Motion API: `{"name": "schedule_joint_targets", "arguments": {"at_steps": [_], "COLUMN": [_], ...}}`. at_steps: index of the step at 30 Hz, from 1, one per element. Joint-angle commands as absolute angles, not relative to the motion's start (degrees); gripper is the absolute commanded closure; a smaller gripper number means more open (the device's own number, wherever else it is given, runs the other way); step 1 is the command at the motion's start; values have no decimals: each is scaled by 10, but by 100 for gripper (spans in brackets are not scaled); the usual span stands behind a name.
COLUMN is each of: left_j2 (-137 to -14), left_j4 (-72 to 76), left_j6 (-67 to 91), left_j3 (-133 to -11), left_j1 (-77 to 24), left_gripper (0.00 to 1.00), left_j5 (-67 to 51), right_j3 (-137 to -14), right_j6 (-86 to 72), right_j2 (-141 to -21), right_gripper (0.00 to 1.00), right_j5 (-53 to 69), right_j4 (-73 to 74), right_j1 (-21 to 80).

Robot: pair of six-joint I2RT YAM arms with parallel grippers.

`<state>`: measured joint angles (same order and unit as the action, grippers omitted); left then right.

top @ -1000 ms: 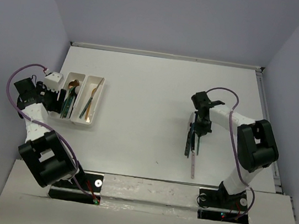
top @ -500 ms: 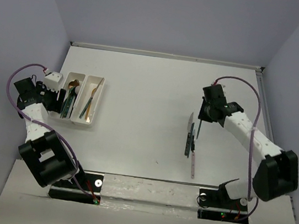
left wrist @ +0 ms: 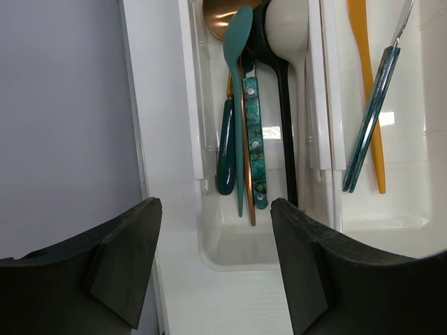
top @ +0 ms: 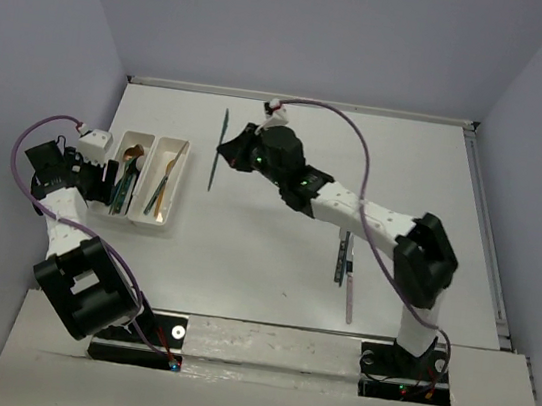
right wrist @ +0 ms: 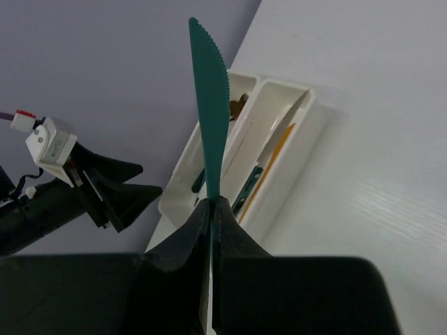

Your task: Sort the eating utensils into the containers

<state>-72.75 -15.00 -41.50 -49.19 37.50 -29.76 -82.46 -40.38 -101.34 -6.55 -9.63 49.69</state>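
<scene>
The white table (top: 263, 262) I am working over from afar carries a joined pair of narrow white plastic trays (top: 152, 225) at its left side. Well to the right of the trays lie a dark slim utensil (top: 342, 258) and, just beside it and nearer my arms' bases, a pale pink utensil (top: 348, 300).

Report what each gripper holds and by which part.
Right gripper pinches the teal knife just below its serrated blade, near mid-length, with the blade projecting forward. Left gripper is open, holding nothing.
</scene>
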Motion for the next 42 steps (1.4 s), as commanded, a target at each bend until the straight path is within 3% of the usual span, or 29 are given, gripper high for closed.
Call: {"name": "schedule_joint_targets", "arguments": {"at_steps": [1,7,16,25,26,27,30,36,42], "left_j2": [-705,-702,-708,-693,-693,-692,-689,-678,-701], "left_j4": [-133,-132,-134,-153,-156,-163,-173,-178,-147], "left_j6": [-434,-439,-437,-421,-418,-415,-401,-379,-337], "left_j3": [-480,-479,-478,-507,-507,-514,-526,-532,-533], "left_j1": [374,375,374,373,371,369,355,273,193], "left_gripper": [24,24,24,23,23,23,23,23,23], "left_j5": [-276,-265,-273,-310,-315,-322,-333,-310,-258], "right_j3": [-1008,-1196,-1362,-1308,-1305,-1303,-1297,-1236,-1172], "right_j6": [-482,-576,-599,-567,-564,-558,-545,-518,-435], "right_j2": [-1189,-1375,-1527,-1502,-1499,-1498,-1489,-1428,-1351], "right_gripper": [100,100,100,100,96,85,70,62,60], "right_j5": [35,49,-31,-87,-88,-90,-83,-97,-110], "right_j4": [-208,-203,-106,-101,-102,-102,-103,-113,-122], "right_j1": [538,555,574,584,584,584,590,590,590]}}
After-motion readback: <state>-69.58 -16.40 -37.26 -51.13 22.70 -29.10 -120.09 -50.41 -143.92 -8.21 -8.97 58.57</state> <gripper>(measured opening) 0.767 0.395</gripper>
